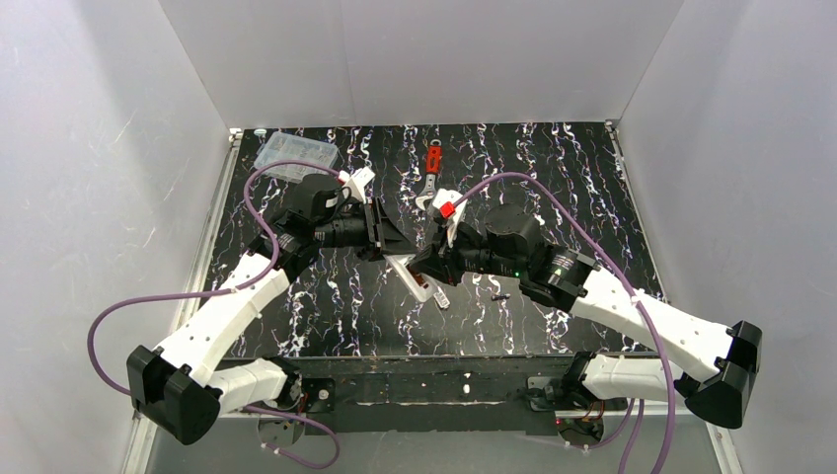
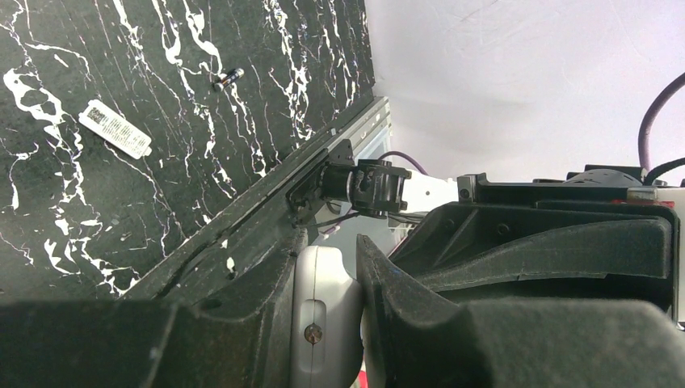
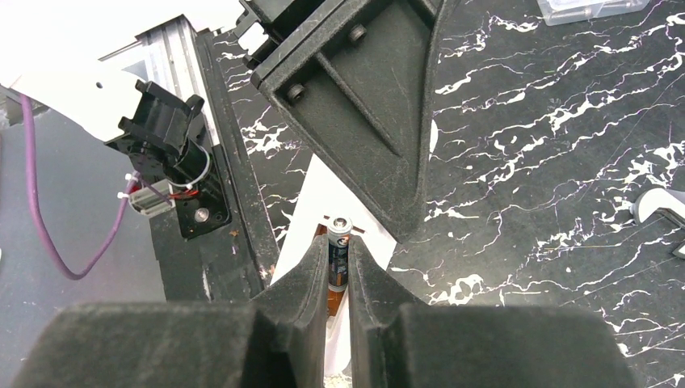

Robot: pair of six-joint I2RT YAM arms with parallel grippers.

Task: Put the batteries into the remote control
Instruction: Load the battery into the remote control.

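The white remote control [image 1: 419, 281] is tilted above the middle of the table, and my left gripper [image 1: 395, 247] is shut on one end of it. In the left wrist view its rounded white end [image 2: 323, 323] sits clamped between the two fingers of my left gripper [image 2: 327, 252]. My right gripper [image 3: 338, 242] is shut on a dark battery [image 3: 338, 246], whose metal tip sticks out past the fingertips. That battery hangs over the remote's [image 3: 319, 198] reddish recess [image 3: 331, 301]. A second battery [image 1: 498, 296] lies loose on the table to the right.
A clear plastic compartment box [image 1: 294, 156] stands at the back left. A red-handled tool [image 1: 432, 158] lies at the back centre. A small white labelled piece [image 2: 115, 129] rests on the marble-patterned table near the loose battery [image 2: 229, 78]. White walls enclose the table.
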